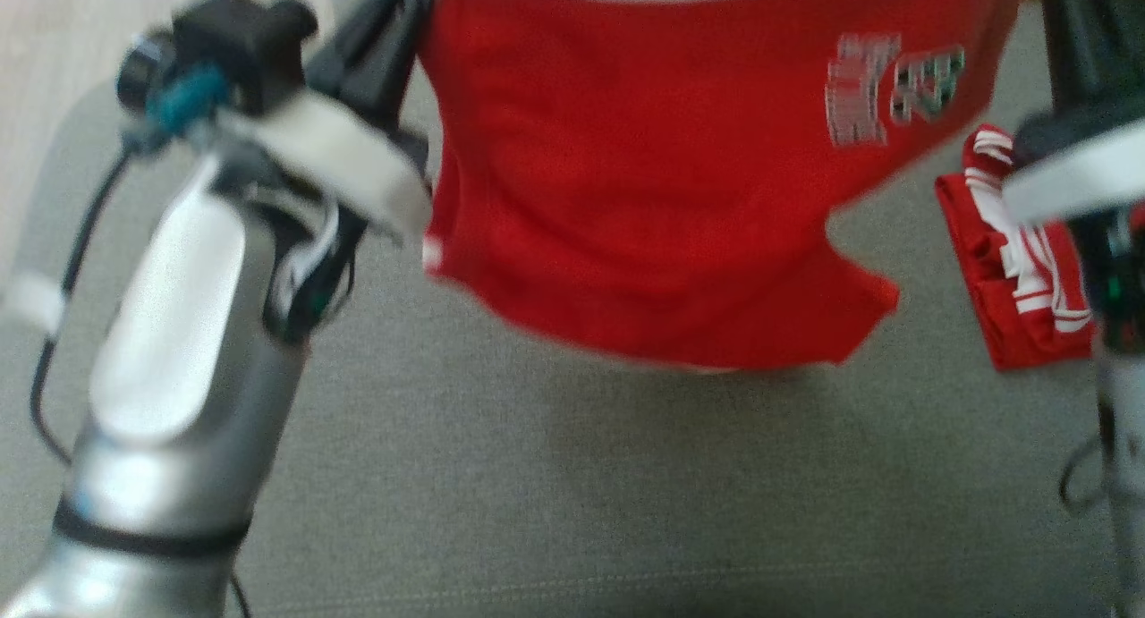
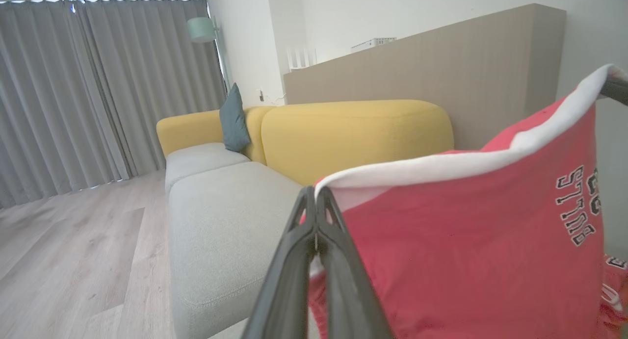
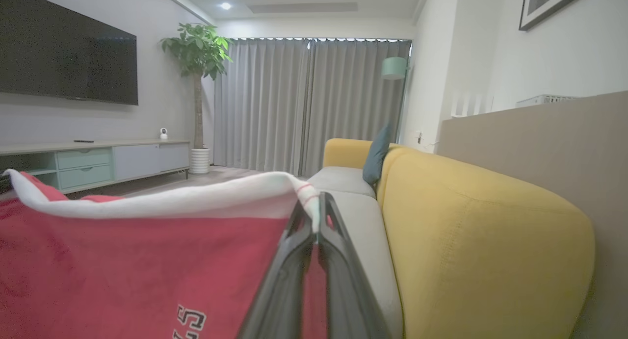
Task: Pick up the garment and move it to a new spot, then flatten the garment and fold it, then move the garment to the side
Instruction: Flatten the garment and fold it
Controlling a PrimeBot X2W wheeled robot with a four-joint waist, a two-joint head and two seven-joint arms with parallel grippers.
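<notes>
My left gripper [image 2: 316, 201] and right gripper [image 3: 316, 206] clench the red garment [image 1: 644, 198] by its hem, mid-carry over the sofa seat [image 1: 537, 493]; next, lay it flat.

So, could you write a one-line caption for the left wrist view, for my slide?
Left gripper shut on the top edge of the red garment, held up before a yellow sofa.
</notes>
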